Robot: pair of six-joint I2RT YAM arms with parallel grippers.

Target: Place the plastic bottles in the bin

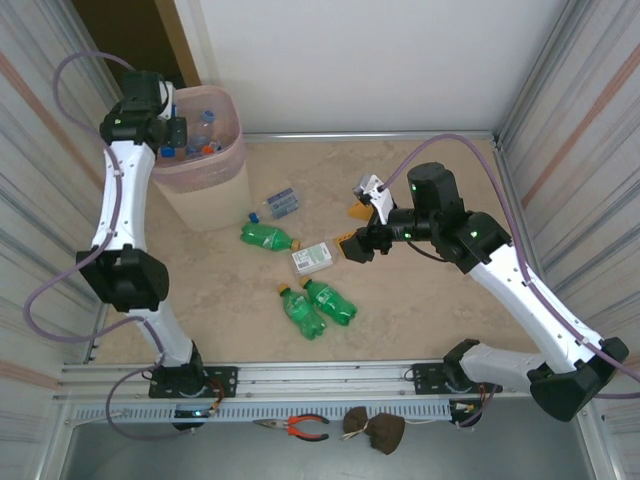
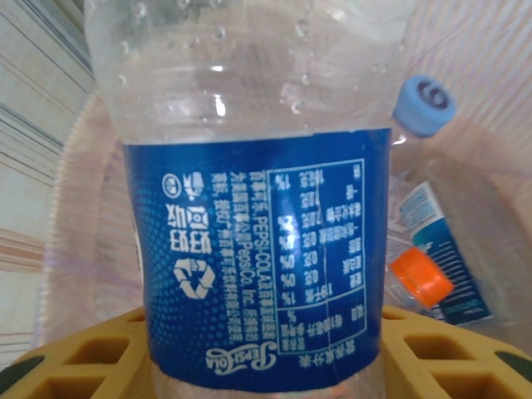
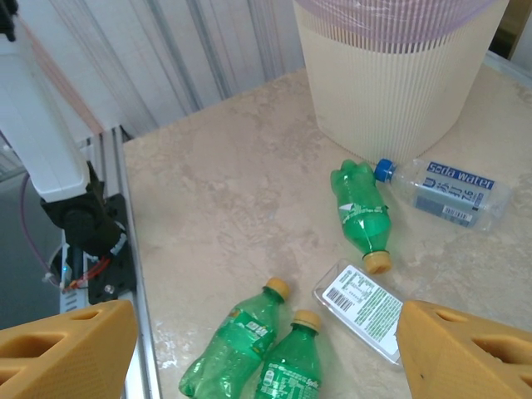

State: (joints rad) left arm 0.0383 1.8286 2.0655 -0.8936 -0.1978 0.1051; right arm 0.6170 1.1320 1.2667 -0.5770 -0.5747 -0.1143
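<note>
Your left pincer (image 1: 176, 133) hangs over the mouth of the bin (image 1: 205, 190), which stands at the far left corner of the tabletop (image 1: 430, 300). Its yellow fingers (image 2: 91, 353) are closed partway against a clear blue-labelled bottle (image 2: 258, 249), so it has that bottle in its grip. Past the bottle, inside the pink-lined bin, you can see a blue-capped bottle (image 2: 424, 104) and an orange cap (image 2: 420, 277). Your right pincer (image 1: 352, 228) hovers above the middle of the tabletop with its fingers spread wide and nothing between them. Below it lie the bottles not yet binned. A soda-water bottle (image 3: 445, 191) lies just beside the foot of the bin, and a green bottle (image 3: 362, 212) lies next to it, base toward the bin. A pair of green bottles (image 3: 266, 353) lies side by side nearer the arm bases. A flat labelled container (image 3: 362, 309) rests between the lone green bottle and the pair.
</note>
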